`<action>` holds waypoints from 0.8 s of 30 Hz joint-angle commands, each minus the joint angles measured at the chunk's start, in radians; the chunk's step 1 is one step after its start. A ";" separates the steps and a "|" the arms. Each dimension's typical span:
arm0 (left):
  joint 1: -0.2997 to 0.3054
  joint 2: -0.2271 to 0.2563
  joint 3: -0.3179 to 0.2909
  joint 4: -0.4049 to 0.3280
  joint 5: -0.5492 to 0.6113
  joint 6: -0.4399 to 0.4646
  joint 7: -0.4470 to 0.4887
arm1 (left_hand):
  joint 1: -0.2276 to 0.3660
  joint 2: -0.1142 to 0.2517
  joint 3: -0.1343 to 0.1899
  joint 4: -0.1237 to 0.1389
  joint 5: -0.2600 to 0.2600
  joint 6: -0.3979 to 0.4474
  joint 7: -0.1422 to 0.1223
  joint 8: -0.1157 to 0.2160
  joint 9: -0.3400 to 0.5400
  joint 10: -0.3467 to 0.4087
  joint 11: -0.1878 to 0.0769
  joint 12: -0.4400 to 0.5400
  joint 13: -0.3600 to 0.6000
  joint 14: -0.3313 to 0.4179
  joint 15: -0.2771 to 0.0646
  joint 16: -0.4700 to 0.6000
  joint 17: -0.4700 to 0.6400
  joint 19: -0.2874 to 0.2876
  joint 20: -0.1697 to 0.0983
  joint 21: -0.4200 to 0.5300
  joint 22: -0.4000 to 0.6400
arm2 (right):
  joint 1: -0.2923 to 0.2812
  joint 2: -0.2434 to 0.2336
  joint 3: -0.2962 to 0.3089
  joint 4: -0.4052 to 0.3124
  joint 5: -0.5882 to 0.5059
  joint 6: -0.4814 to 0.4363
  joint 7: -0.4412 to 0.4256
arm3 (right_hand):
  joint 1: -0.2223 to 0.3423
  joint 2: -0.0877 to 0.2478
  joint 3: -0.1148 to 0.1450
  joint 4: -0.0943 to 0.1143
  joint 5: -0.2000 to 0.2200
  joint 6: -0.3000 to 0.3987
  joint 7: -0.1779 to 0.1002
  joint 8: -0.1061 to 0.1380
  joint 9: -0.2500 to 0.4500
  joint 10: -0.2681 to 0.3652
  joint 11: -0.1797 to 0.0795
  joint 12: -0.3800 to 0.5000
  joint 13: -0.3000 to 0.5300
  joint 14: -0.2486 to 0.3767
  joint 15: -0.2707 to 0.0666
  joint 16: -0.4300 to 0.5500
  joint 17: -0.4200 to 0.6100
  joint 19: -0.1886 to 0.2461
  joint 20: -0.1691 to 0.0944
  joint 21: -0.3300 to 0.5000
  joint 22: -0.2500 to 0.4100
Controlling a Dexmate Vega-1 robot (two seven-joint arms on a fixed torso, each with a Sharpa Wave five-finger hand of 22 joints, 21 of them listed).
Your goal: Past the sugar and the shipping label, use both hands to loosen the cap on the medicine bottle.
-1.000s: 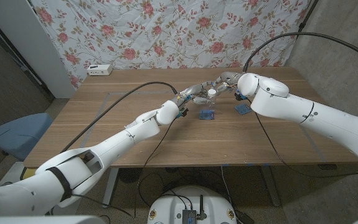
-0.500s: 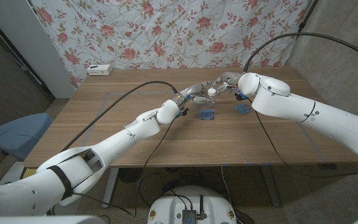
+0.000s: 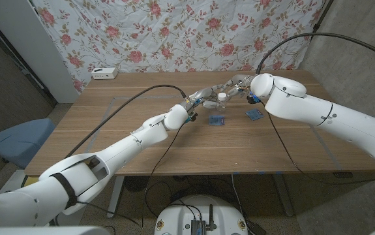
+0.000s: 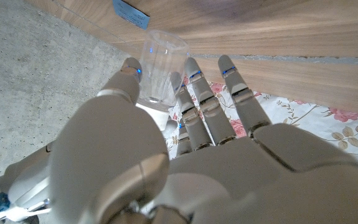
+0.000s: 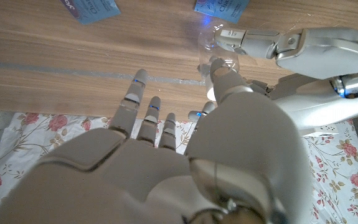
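Note:
A small clear medicine bottle [image 3: 221, 99] with a white cap is held up above the far middle of the wooden table [image 3: 109, 130]. My left hand [image 3: 205, 99] holds its body from the left, thumb and fingers wrapped around the clear wall [image 4: 160, 68]. From the right, my right hand [image 3: 237, 87] reaches over the bottle's top. Its thumb and one finger are open around the cap [image 5: 210, 92], while the other fingers [image 5: 135, 99] spread away. In the right wrist view the left hand [image 5: 303, 50] shows beside the bottle [image 5: 213, 46].
Two blue packets lie just in front of the bottle, one [image 3: 217, 119] under the hands and one [image 3: 254, 115] to the right. A white device [image 3: 104, 73] sits at the back left. A floral curtain hangs behind the table. Black cables run over both arms.
My right forearm has lifted and shifted slightly toward the far side. The left hand and the bottle have stayed where they were.

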 commanded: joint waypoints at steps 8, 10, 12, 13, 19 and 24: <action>0.003 -0.003 0.002 -0.003 -0.001 0.007 0.002 | -0.001 0.006 0.007 0.002 0.008 0.004 -0.002 0.004 0.002 0.026 -0.022 0.003 0.006 0.003 -0.044 0.007 0.004 -0.005 0.001 0.001 0.002 | 0.038 -0.019 -0.003 0.001 0.049 0.005 0.048 | -0.083 -0.041 -0.040 0.024 -0.003 -0.038 0.073 -0.023 -0.001 -0.035 0.027 -0.007 0.004 -0.020 0.036 -0.011 -0.001 -0.026 0.002 -0.006 0.002; 0.004 -0.002 0.002 -0.006 0.000 0.010 0.002 | -0.001 0.005 0.007 0.001 0.008 0.004 -0.002 0.004 0.002 0.026 -0.023 0.003 0.006 0.002 -0.044 0.006 0.004 -0.005 0.001 0.001 0.002 | 0.039 -0.019 -0.003 0.003 0.051 0.005 0.046 | -0.091 -0.045 -0.044 0.027 -0.002 -0.045 0.078 -0.026 -0.001 -0.040 0.032 -0.007 0.005 -0.023 0.037 -0.012 -0.002 -0.028 0.002 -0.006 0.002; 0.005 -0.001 0.002 -0.008 0.000 0.012 0.002 | -0.001 0.005 0.007 0.001 0.008 0.005 -0.002 0.004 0.002 0.026 -0.022 0.003 0.006 0.002 -0.043 0.006 0.004 -0.005 0.001 0.002 0.002 | 0.047 -0.017 -0.015 0.003 0.042 0.000 0.048 | -0.106 -0.047 -0.050 0.032 -0.001 -0.052 0.094 -0.028 -0.001 -0.041 0.034 -0.005 0.005 -0.025 0.037 -0.012 -0.001 -0.031 0.003 -0.006 0.002; 0.005 0.000 0.002 -0.010 0.000 0.013 0.002 | -0.001 0.005 0.007 0.001 0.008 0.005 -0.003 0.004 0.002 0.026 -0.021 0.004 0.006 0.002 -0.044 0.006 0.004 -0.005 0.001 0.002 0.002 | 0.047 -0.015 -0.017 0.003 0.040 -0.003 0.044 | -0.112 -0.049 -0.053 0.034 0.000 -0.054 0.101 -0.029 -0.001 -0.042 0.036 -0.005 0.005 -0.025 0.038 -0.012 -0.001 -0.032 0.003 -0.007 0.002; 0.008 0.001 0.002 -0.017 0.002 0.018 0.003 | -0.001 0.007 0.008 0.002 0.009 0.005 -0.002 0.004 0.002 0.025 -0.019 0.003 0.006 0.001 -0.044 0.005 0.004 -0.006 0.001 0.001 0.002 | 0.060 -0.007 -0.042 0.007 0.020 -0.012 0.040 | -0.182 -0.052 -0.079 0.063 0.004 -0.046 0.141 -0.021 0.003 -0.042 0.046 0.001 0.007 -0.029 0.047 -0.010 0.000 -0.036 0.002 -0.004 0.003; 0.010 0.002 0.001 -0.021 0.002 0.021 0.005 | -0.001 0.007 0.008 0.002 0.009 0.004 -0.001 0.004 0.002 0.027 -0.018 0.004 0.006 -0.001 -0.045 0.005 0.004 -0.005 0.001 0.001 0.002 | 0.085 -0.008 -0.091 0.005 -0.025 -0.020 0.049 | -0.256 -0.049 -0.104 0.093 0.008 -0.044 0.185 -0.015 0.012 -0.039 0.054 0.006 0.009 -0.042 0.064 -0.012 0.002 -0.077 0.002 -0.014 0.000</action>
